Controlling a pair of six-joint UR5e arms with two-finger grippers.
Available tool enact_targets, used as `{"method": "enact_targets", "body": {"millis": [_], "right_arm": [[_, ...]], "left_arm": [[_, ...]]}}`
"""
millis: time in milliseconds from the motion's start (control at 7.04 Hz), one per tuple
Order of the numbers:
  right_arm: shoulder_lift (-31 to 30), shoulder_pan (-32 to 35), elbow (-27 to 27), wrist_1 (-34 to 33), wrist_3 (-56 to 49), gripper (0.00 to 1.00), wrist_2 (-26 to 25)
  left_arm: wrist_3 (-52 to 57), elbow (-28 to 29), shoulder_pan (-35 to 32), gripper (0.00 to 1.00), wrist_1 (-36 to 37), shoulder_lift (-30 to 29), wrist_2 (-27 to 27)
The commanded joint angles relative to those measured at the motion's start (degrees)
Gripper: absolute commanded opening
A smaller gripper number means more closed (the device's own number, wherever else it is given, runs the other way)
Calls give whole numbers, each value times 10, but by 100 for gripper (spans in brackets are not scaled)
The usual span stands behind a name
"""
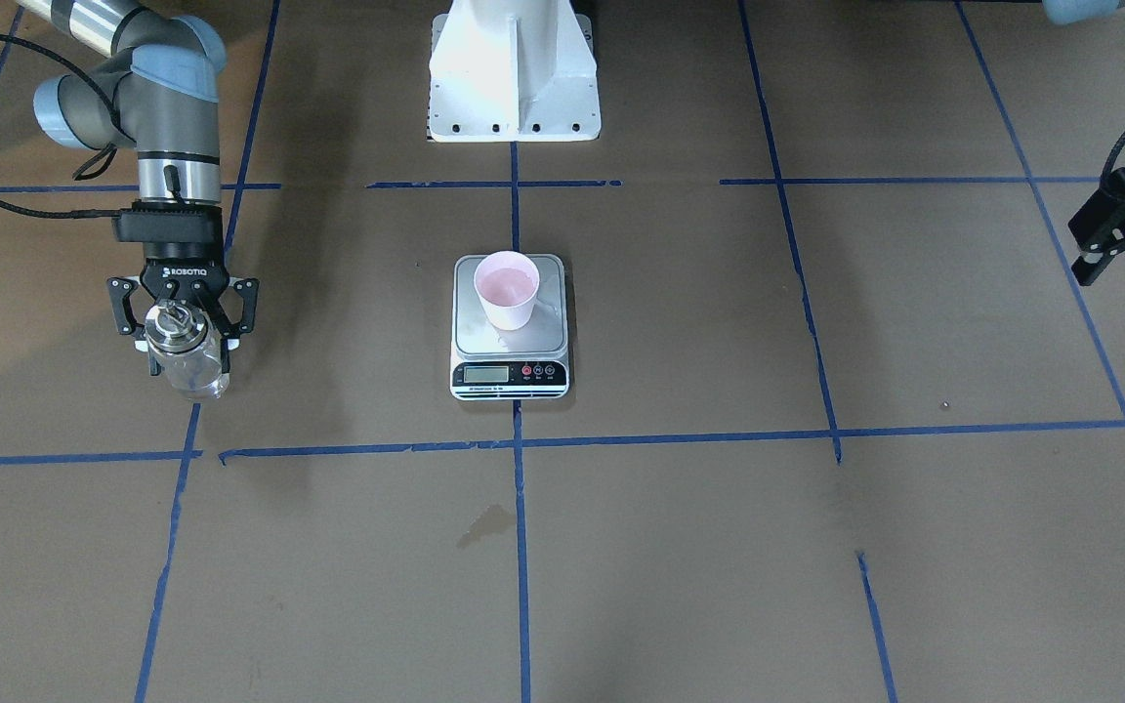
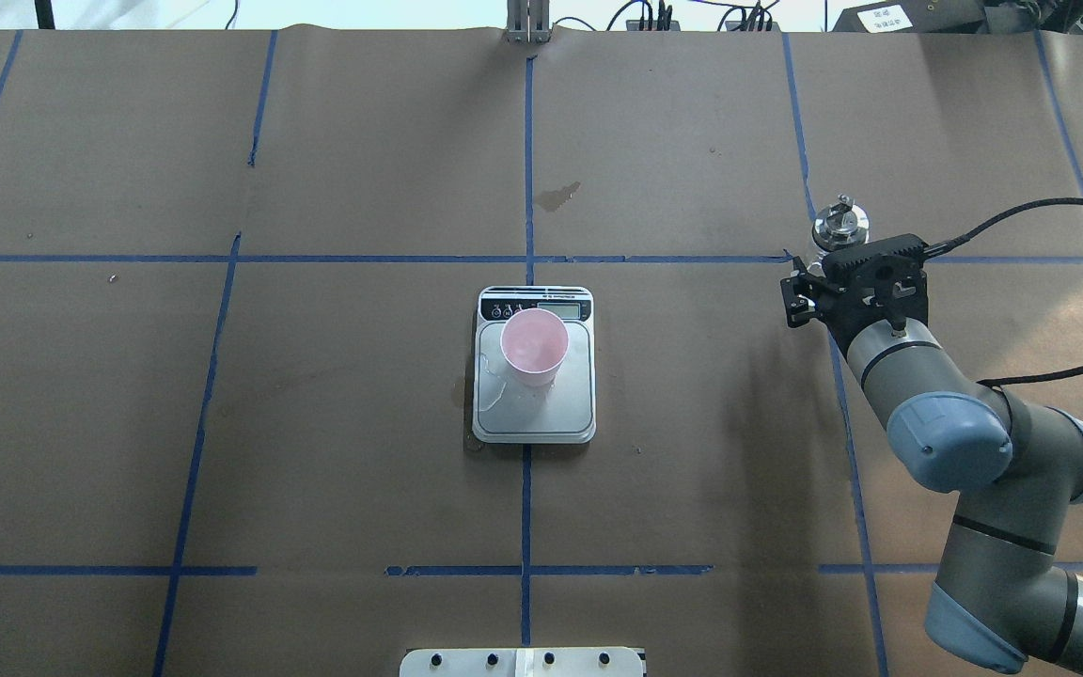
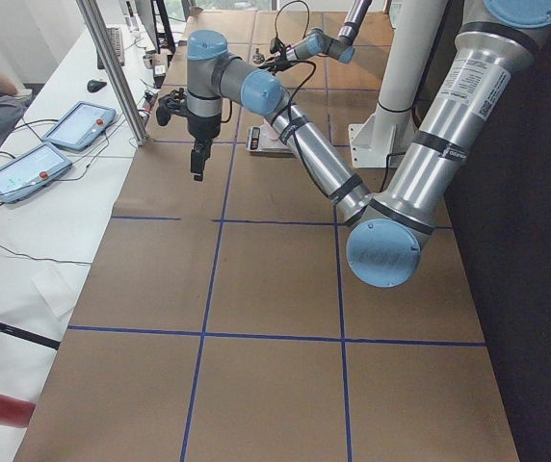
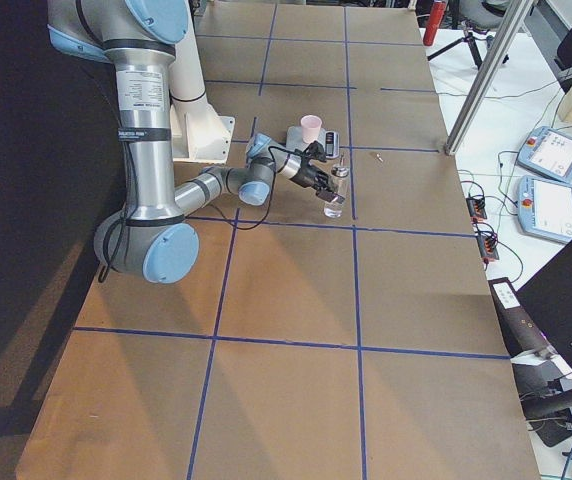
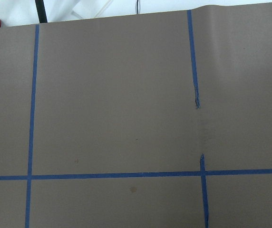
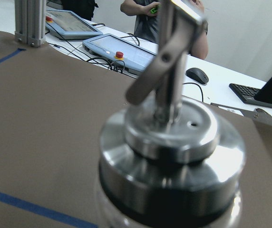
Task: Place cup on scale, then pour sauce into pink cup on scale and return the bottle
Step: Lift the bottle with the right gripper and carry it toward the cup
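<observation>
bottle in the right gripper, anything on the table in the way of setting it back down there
Nothing visible does. The bottle is upright in the right gripper over bare brown paper and blue tape. The cup and the scale stand well apart from the bottle, at the table's middle.

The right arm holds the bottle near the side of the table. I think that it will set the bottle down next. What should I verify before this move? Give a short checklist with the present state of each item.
1. Right gripper shut on the bottle: ok.
2. Bottle upright, spout on top: ok.
3. Bottle base touching the table: cannot tell.
4. Cup upright on the scale: ok.
5. Scale platform dry: not ok, it looks wet beside the cup.
6. Left gripper far from cup and bottle: ok.
</observation>
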Motion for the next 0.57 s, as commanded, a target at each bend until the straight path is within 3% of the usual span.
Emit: {"method": "enact_targets", "body": {"millis": [0, 426], "right_arm": [[36, 13, 26, -4, -66, 0, 11], [91, 18, 32, -59, -229, 0, -4]], "left_arm": [[150, 12, -33, 100, -13, 46, 0], [217, 77, -66, 100, -91, 139, 0]]}}
